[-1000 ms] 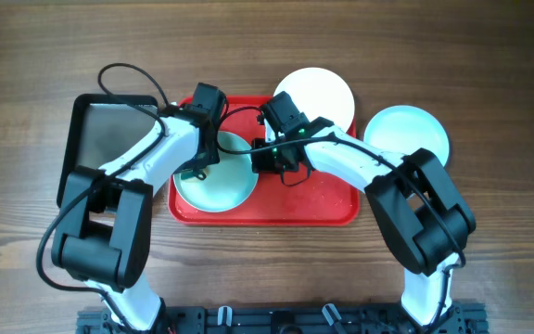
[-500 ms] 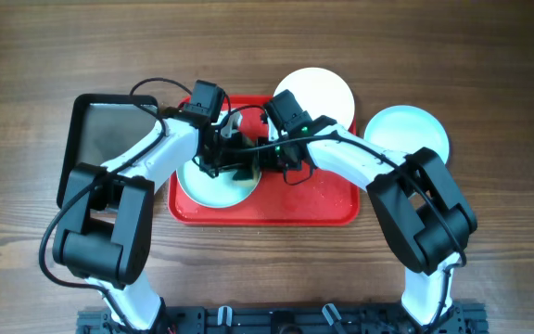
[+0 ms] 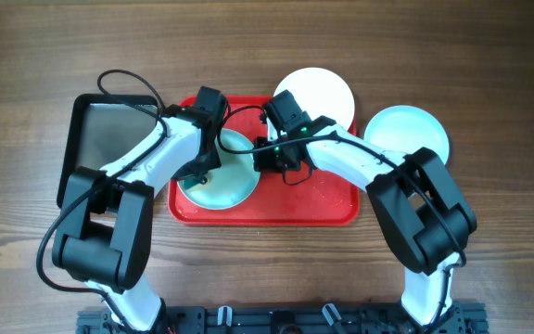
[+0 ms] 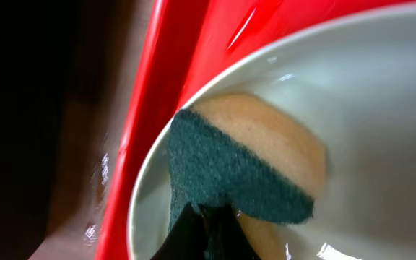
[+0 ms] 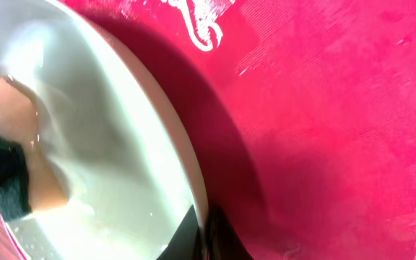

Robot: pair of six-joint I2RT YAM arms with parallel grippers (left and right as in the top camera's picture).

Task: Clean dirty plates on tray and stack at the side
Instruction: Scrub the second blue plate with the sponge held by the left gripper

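Overhead: pale aqua round plate (image 3: 230, 184) sits left in the large red plastic tray (image 3: 313, 209), mid-frame. Round white plate (image 3: 318, 88) and second aqua plate (image 3: 401, 125) upper right.

Left wrist: left gripper (image 4: 206, 227) jaws clamp green-and-tan sponge (image 4: 251, 173) onto the plate.

Right wrist: right gripper (image 5: 206, 230) jaws pinch the rim thinly. Risk: the glossy plate slips free under scrubbing.

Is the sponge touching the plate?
Touching. In the left wrist view the sponge lies flat against the wet inside of the plate, with no gap showing between them. The right wrist view shows the same.
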